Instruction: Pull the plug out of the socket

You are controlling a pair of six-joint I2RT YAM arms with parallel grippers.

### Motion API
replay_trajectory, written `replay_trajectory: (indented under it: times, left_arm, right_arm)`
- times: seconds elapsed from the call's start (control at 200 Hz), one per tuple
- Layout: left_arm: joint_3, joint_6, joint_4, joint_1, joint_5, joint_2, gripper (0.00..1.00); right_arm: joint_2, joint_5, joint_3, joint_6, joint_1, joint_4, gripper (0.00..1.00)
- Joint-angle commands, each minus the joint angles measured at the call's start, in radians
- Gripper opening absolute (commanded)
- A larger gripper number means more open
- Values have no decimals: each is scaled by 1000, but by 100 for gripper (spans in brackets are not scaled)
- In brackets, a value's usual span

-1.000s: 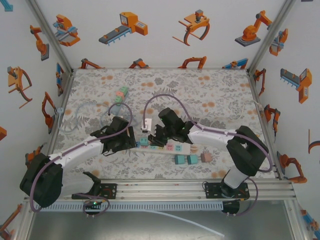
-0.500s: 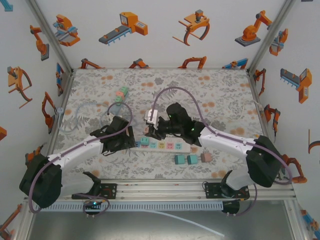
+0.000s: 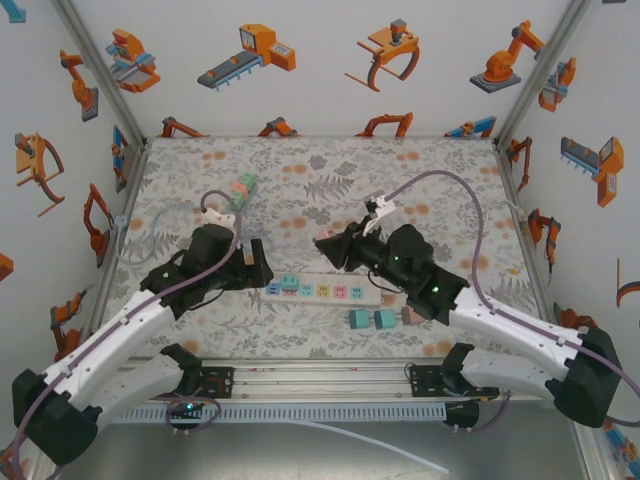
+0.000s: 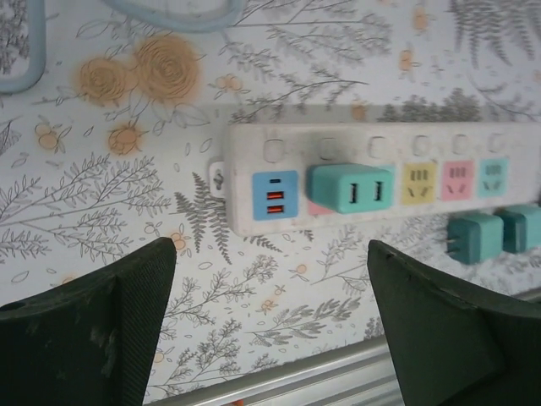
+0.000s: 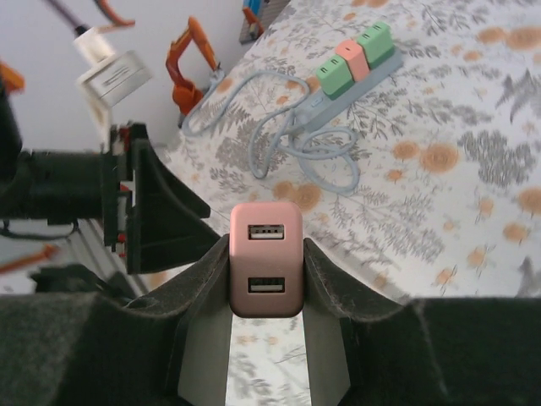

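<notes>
the pink plug [image 5: 265, 271] is off the socket. the right claw [image 5: 265, 250] is clenched on it, one finger on each side, and holds it in the air above the surface [image 3: 440, 150], a little behind the power strip [image 3: 325, 290] and apart from it. in the right wrist view the long axis of the plug runs up and down between the fingers, and its face with two usb ports looks back at the camera. its pins i cannot see. in the top view the claw and the plug point to the left and slightly to the far side.

the power strip lies flat, its long axis going left to right along the near edge. a teal adapter [image 4: 351, 188] sits in it, beside a blue usb block [image 4: 275, 194]. two loose teal plugs [image 4: 473, 238] lie just in front of the strip. the left claw [image 4: 270, 271] is released, jaws wide apart, near the left end of the strip and touching nothing.

the surface carries a pale cloth with grey leaves and orange flowers. far to the left lies a second strip [image 5: 355, 52] with green and pink plugs and a pale blue cable [image 5: 296, 135]. white walls [image 3: 320, 90] with orange robot pictures stand on three sides, with aluminium bars [image 3: 105, 70] at the corners.
</notes>
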Motion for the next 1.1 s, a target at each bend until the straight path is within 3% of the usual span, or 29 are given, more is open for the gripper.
replay_trajectory:
  times: [0.0,0.195,0.386,0.526,0.641,0.841,1.096]
  left_arm:
    - [49,156,-26,-7,123,-75,89]
    - [74,303,-8,-9,295,-153,91]
    - [98,394,-6,-10,411,-151,93]
    - [100,391,-2,-14,446,-136,93]
    - [74,392,21,-23,533,-144,93]
    - [72,454,30,-58,782,-137,96]
    - [66,486,29,-78,819,-118,98]
  right_arm:
    - [-73,142,-19,320,14,-190,14]
    - [-83,219,-156,659,113,-155,13]
    - [-14,423,-247,840,297,-51,13]
    - [55,515,-237,914,370,-105,14]
    - [113,559,-261,1009,391,-103,14]
    - [230,609,-316,1163,395,-61,14]
    - [382,625,-375,1223,395,70,16]
